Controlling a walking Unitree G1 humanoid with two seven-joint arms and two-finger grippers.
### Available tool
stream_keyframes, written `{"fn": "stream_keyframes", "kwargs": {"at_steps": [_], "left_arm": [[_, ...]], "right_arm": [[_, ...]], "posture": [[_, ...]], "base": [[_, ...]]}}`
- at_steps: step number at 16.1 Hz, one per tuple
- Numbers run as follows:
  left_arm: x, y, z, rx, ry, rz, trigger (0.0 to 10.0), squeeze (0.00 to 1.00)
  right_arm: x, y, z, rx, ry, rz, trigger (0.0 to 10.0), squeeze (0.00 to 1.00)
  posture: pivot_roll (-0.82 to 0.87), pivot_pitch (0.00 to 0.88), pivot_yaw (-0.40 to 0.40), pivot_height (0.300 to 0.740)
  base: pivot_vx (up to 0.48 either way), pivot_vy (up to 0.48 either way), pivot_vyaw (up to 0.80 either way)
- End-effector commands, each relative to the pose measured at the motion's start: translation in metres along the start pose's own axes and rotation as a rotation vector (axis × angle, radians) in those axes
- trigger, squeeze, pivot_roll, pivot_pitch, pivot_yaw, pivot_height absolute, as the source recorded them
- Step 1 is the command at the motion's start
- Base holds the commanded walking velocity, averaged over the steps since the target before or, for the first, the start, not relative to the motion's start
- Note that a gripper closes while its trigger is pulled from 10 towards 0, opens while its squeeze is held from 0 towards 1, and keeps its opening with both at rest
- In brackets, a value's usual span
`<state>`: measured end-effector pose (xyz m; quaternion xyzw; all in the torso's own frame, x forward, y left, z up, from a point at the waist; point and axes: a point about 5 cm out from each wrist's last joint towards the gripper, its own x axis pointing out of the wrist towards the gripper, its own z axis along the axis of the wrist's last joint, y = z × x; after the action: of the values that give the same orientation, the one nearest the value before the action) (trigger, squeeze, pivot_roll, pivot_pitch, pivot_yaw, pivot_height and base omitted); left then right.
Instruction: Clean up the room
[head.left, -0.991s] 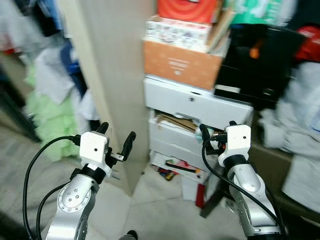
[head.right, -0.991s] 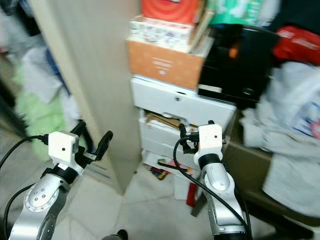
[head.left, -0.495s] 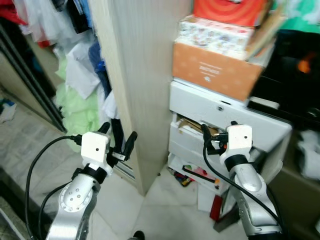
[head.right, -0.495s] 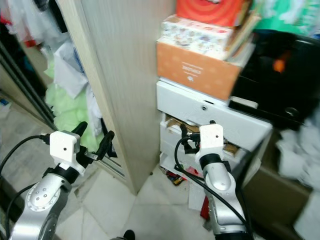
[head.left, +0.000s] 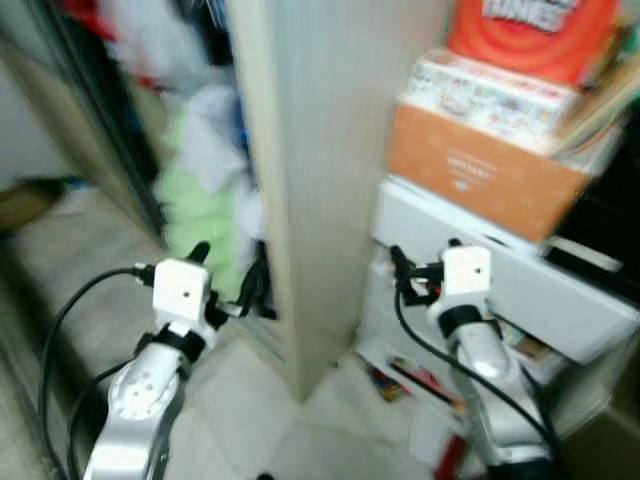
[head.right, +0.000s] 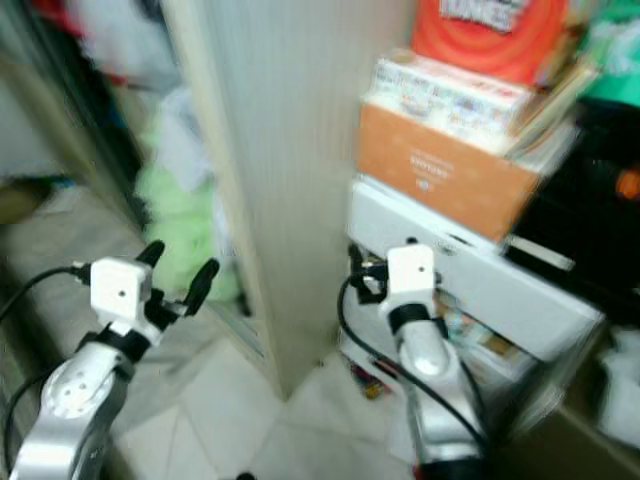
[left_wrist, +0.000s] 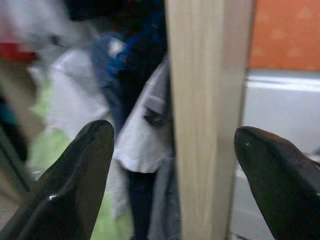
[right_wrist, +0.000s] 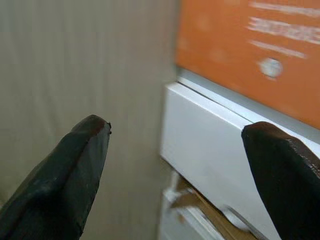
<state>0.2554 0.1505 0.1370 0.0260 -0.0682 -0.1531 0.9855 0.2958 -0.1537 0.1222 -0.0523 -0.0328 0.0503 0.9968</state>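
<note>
Both arms are raised in front of me with nothing held. My left gripper (head.left: 228, 275) is open, and in its wrist view the left gripper (left_wrist: 175, 165) points at the edge of a tall pale wooden panel (head.left: 320, 180) and at white and blue clothes (left_wrist: 135, 125) beside it. Also open, my right gripper (head.left: 420, 270) sits before a white drawer unit (head.left: 500, 270); its wrist view has the right gripper (right_wrist: 175, 165) facing the drawer front (right_wrist: 215, 150). A heap of green and white clothes (head.left: 195, 195) lies left of the panel. The head views are blurred.
On the drawer unit stand an orange box (head.left: 480, 180), a patterned box (head.left: 490, 95) and a red box (head.left: 530, 30). Small items lie on the floor by the drawers (head.left: 400, 380). A dark door frame (head.left: 100, 130) runs along the left. Pale floor tiles (head.left: 250, 420) lie below the arms.
The whole picture has shifted right, so the camera has turned left; more of the clothes and the dark frame show. Both arms keep the same pose, grippers still open.
</note>
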Motion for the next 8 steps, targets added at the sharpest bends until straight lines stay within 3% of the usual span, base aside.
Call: {"fn": "stream_keyframes", "kwargs": {"at_steps": [1, 8], "left_arm": [[-0.0011, -0.0012, -0.0013, -0.003, 0.007, 0.000, 10.0, 0.00], [-0.0015, 0.0034, -0.0002, 0.010, -0.003, 0.043, 10.0, 0.00]], "right_arm": [[0.0002, -0.0022, 0.0005, -0.002, -0.003, -0.006, 10.0, 0.00], [0.0010, -0.0031, 0.0008, -0.004, -0.007, -0.008, 10.0, 0.00]], "posture": [[-0.03, 0.086, -0.022, 0.740], [-0.03, 0.086, -0.024, 0.740]], "base": [[0.000, 0.000, 0.80], [0.000, 0.000, 0.80]]}}
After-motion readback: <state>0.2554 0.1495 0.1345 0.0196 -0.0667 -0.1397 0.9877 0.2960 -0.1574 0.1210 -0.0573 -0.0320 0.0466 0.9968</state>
